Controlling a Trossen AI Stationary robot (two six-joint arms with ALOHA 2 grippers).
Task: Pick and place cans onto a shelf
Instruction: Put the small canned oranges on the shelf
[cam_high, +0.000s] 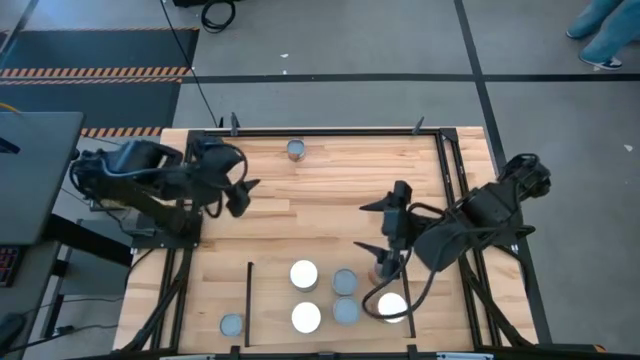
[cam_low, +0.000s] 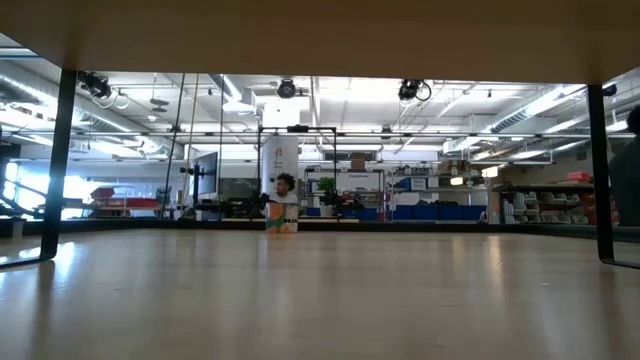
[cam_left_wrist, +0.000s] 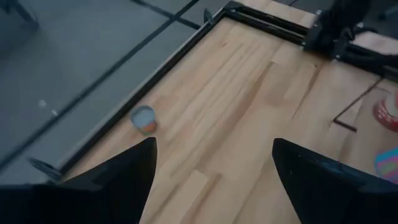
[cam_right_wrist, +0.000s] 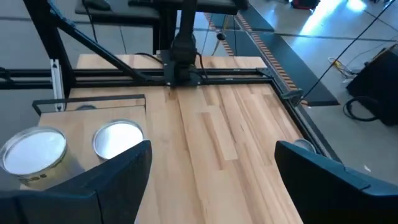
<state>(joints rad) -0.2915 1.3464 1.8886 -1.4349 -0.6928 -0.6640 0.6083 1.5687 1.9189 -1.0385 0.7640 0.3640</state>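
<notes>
Cans stood upright on the worktop (cam_high: 320, 190), their long axes vertical, so the overhead camera showed only round tops. Five clustered on the shelf (cam_high: 270, 300) at the near edge: two white-topped ones (cam_high: 304, 274) (cam_high: 306, 317) on the left of the group, two grey-topped ones (cam_high: 345, 281) (cam_high: 346, 310) just right of them, and a third white-topped can (cam_high: 391, 306) at the right end. A sixth can (cam_high: 381, 268) sat partly hidden beneath the right end effector (cam_high: 387, 225), so its top could not be made out. One grey-topped can (cam_high: 231, 324) stood left of the shelf's thin black rail (cam_high: 248, 300), outside it. Another grey-topped can (cam_high: 296, 150) stood alone by the far edge, well apart from the rest; the table-height camera caught it small and distant, its label too small to read.

The right end effector hovered over the right part of the worktop, just beyond the shelf group, its two fingers spread wide with nothing between them. Its wrist camera showed two cans at the near left, both white-topped (cam_right_wrist: 34, 152) and cut off by a finger.

The left end effector (cam_high: 243, 190) hung over the left side of the worktop, fingers parted wide and empty. Its wrist camera showed the lone far can (cam_left_wrist: 143, 118) beside the black frame, with other cans cut off at the picture's edge.
</notes>
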